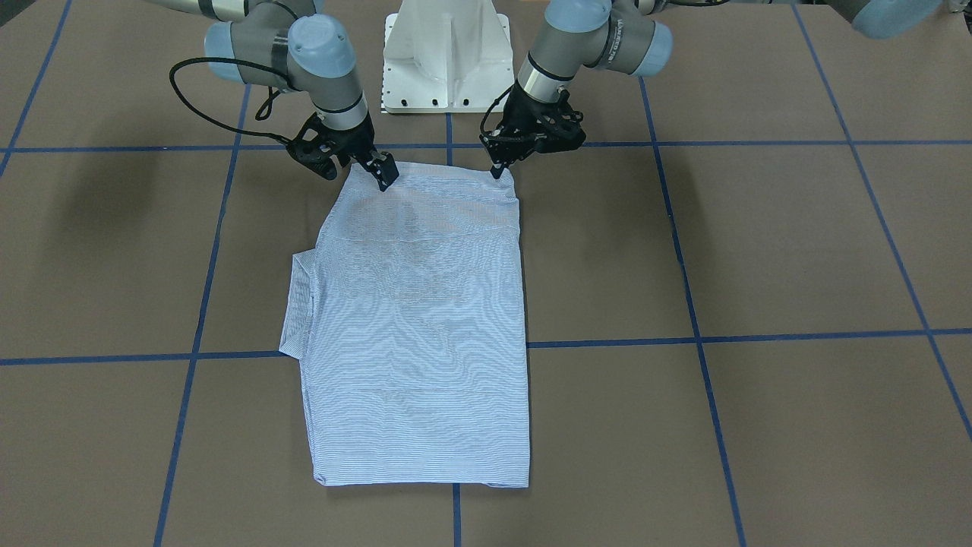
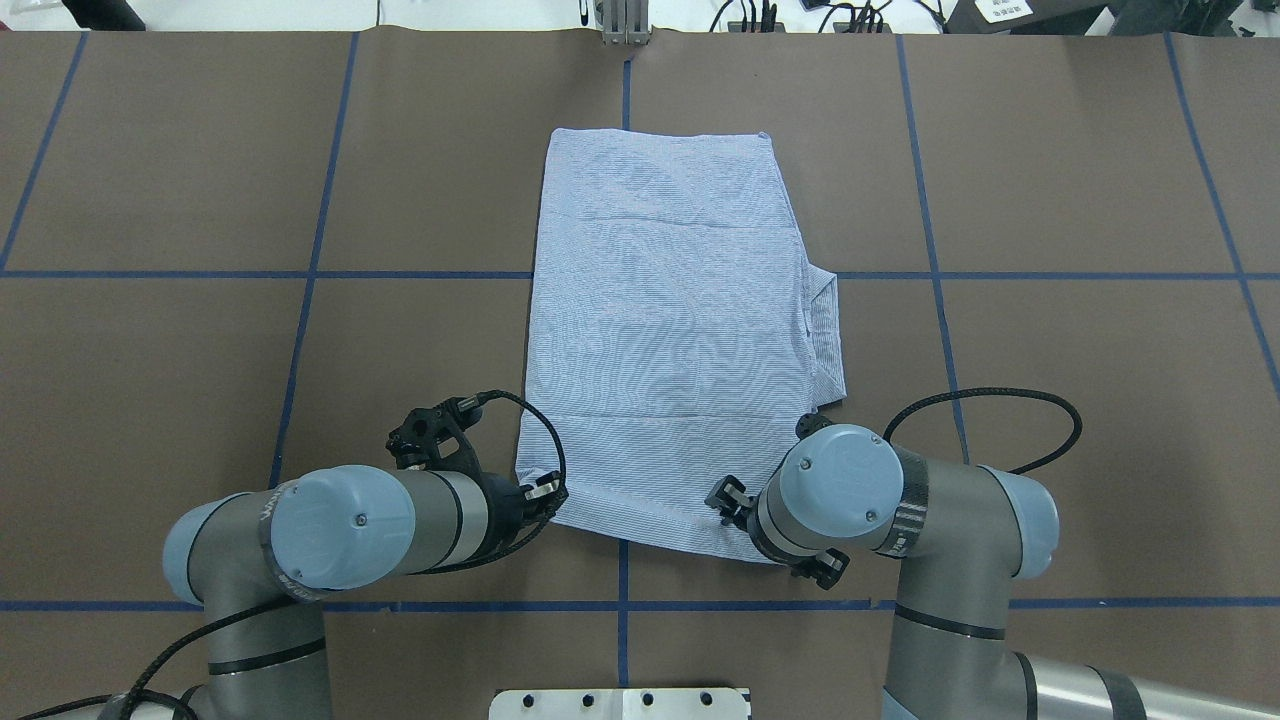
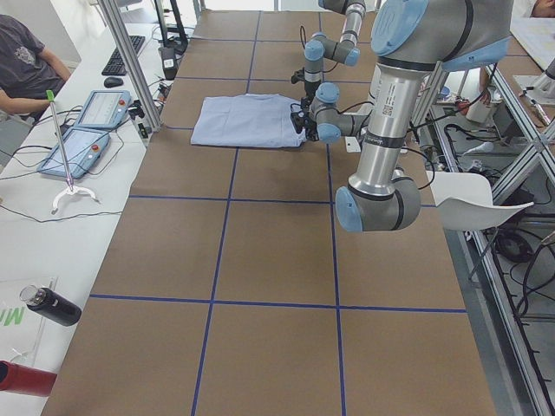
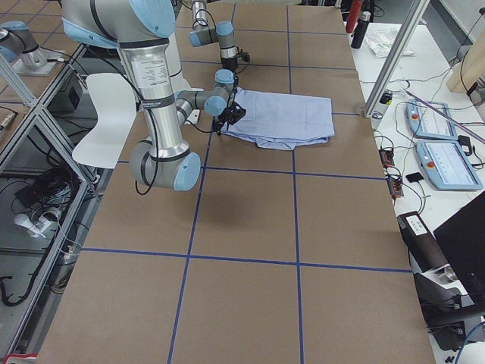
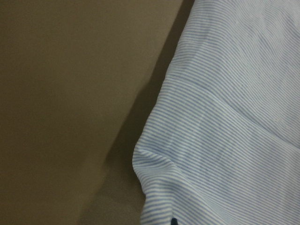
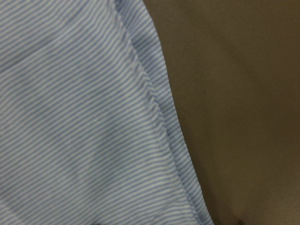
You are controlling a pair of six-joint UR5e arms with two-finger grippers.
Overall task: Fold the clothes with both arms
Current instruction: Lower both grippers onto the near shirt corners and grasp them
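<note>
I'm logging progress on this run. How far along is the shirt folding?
Done: the shirt already lies as a long narrow rectangle, no sleeves spread out, though a flap sticks out on one side. In hand: the left hand and right hand sit at the two corners nearest the robot's base and seem to pinch them. Left: probably folding that end over toward the far edge, and tucking the flap.

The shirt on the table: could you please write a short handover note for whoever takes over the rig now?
Left gripper: looks shut on the shirt, near left corner.
Right gripper: looks shut on its near right corner.
Shirt: flat on the table, one flap sticking out on the right.
Done: sides folded in, a long rectangle.
To do: probably fold the near edge to the far edge.
</note>
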